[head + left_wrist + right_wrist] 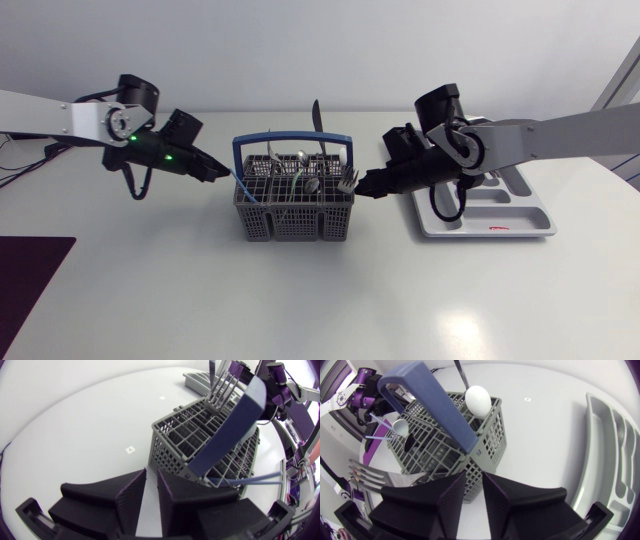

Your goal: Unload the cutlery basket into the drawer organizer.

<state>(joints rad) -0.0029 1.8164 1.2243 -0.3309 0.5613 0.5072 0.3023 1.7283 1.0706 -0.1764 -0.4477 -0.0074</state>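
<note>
Task status: unloading has not visibly begun. The cutlery basket (293, 215) stands at the middle of the desk (300, 310) and is loaded: a knife (316, 122) stands upright at its far side, a fork (347, 181) leans at the end nearest the right gripper (366, 186), a spoon (477, 400) rises beside the blue handle (292, 140), and a thin blue-handled piece (250, 480) leans out towards the left gripper (213, 173). The drawer organizer (520, 222) lies well to the right of the basket; every compartment that shows is bare but for a small red thing in the front one. Each gripper is level with one end of the basket, fingers a narrow gap apart, holding nothing. Judged remaining: transfer of all pieces to the organizer.
</note>
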